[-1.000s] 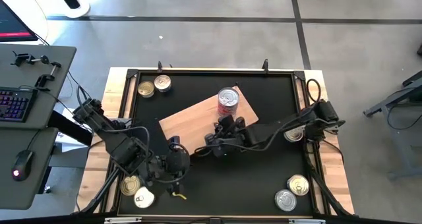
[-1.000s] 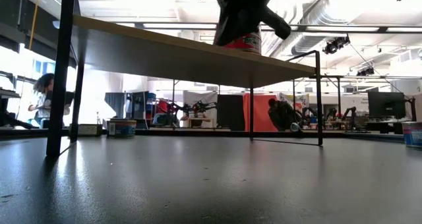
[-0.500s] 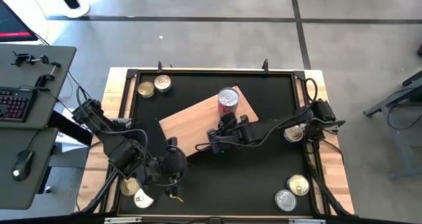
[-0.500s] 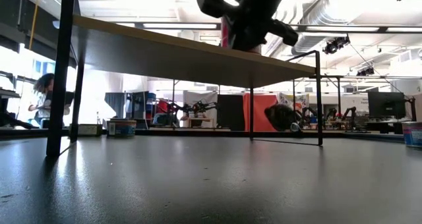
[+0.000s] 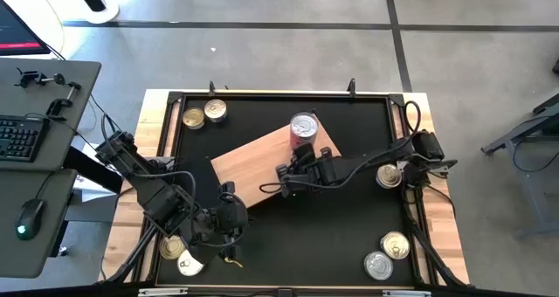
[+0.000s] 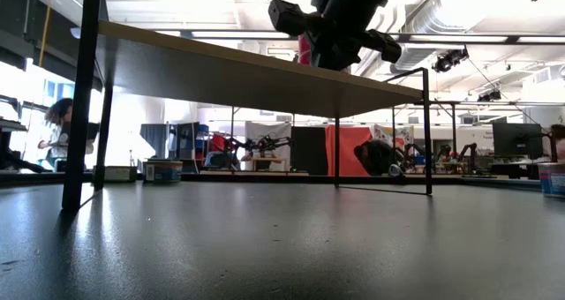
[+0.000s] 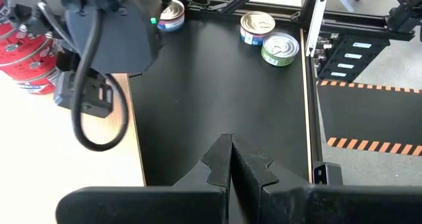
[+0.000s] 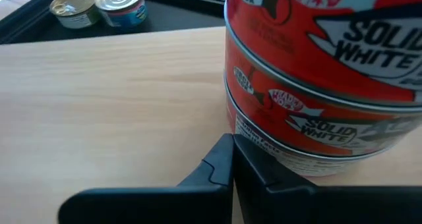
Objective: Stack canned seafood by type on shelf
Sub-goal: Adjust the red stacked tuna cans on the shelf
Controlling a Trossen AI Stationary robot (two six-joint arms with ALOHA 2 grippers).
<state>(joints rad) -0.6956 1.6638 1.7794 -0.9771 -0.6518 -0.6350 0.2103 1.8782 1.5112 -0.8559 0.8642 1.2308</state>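
arms: dark, jointed | cables: black, looped | right hand (image 8: 232, 159): black fingers

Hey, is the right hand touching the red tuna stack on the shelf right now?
Cannot tell. In the right wrist view the shut right hand sits right at the base of the red tins on the shelf, but no clear gap or contact shows.
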